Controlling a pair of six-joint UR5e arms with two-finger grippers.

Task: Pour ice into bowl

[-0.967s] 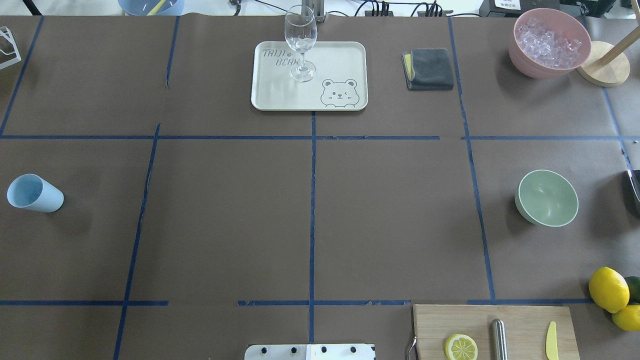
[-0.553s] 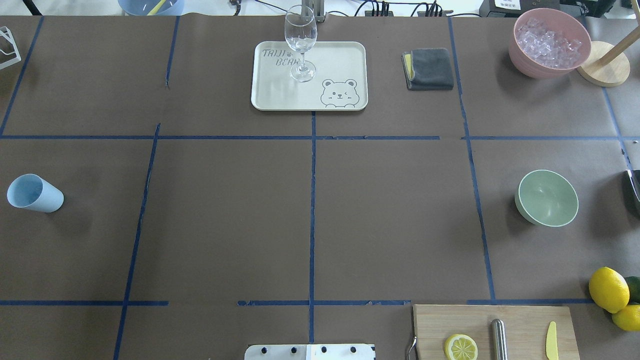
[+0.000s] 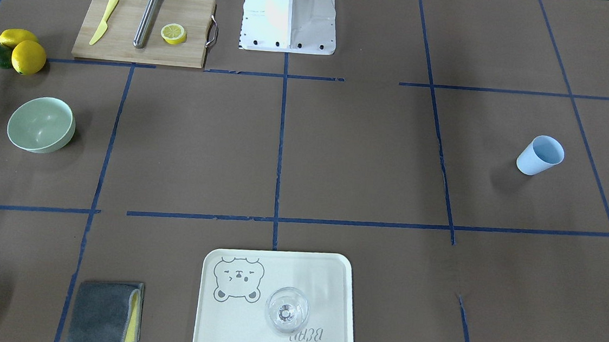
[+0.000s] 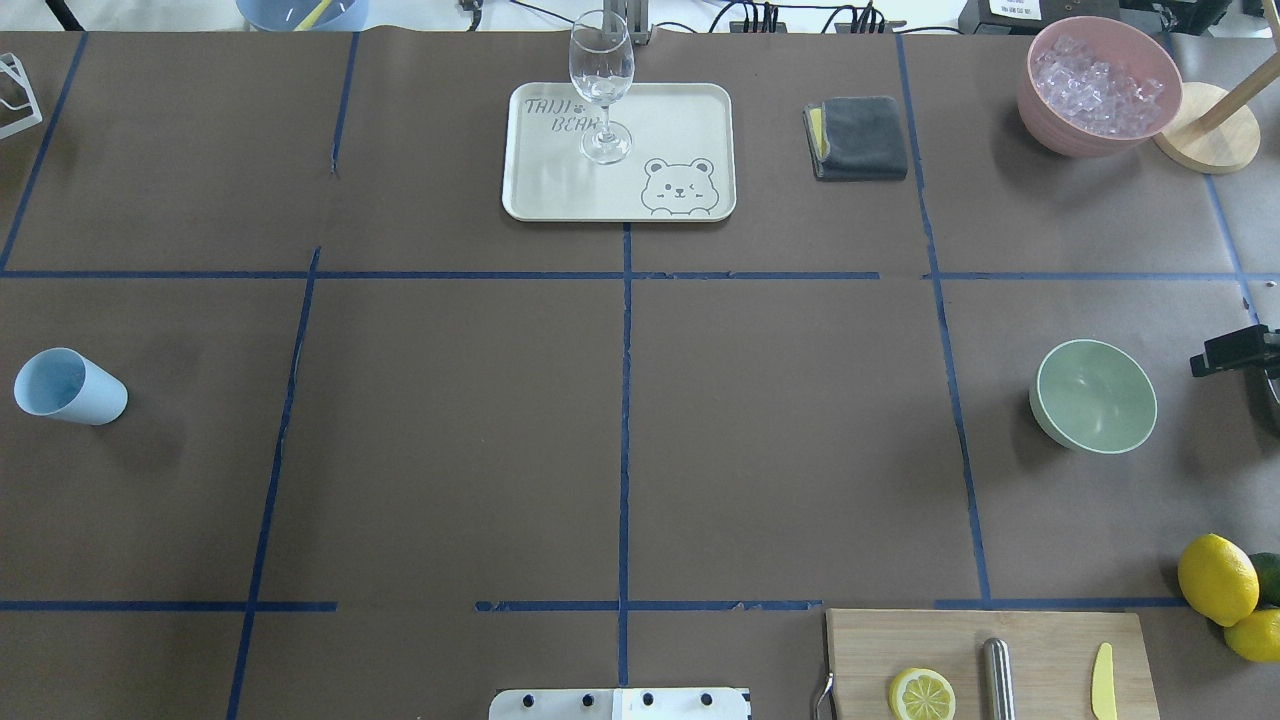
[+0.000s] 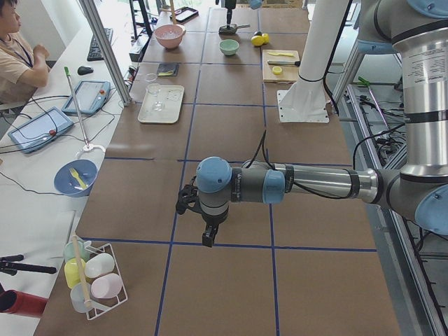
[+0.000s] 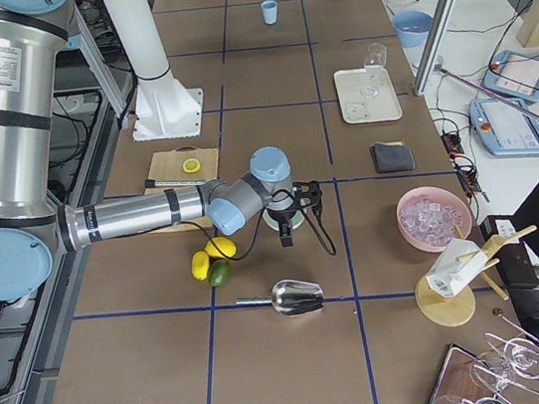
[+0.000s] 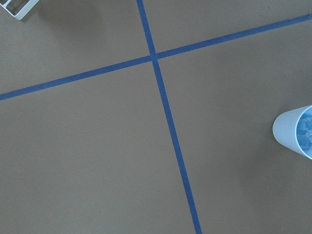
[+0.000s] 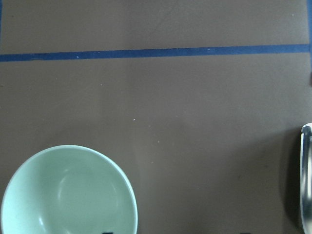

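Right gripper (image 4: 1235,352) has just entered at the table's (image 4: 800,450) right edge beside the empty round mint-green bowl (image 4: 1095,396), fingers open, left gripper's (image 5: 206,239) finger spread unreadable; ice (image 7: 305,132) apparently waits in the light-blue cup (image 4: 75,390), left edge.

The bowl (image 8: 68,192) sits lower left on brown paper (image 8: 204,136), blue tape line (image 8: 156,51) above.

Glass (image 4: 602,88) upright on tray (image 4: 680,120); lime (image 4: 1268,577), perhaps.

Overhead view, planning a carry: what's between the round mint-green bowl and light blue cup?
Between bowl and cup overhead: only brown table cover, blue tape lines.
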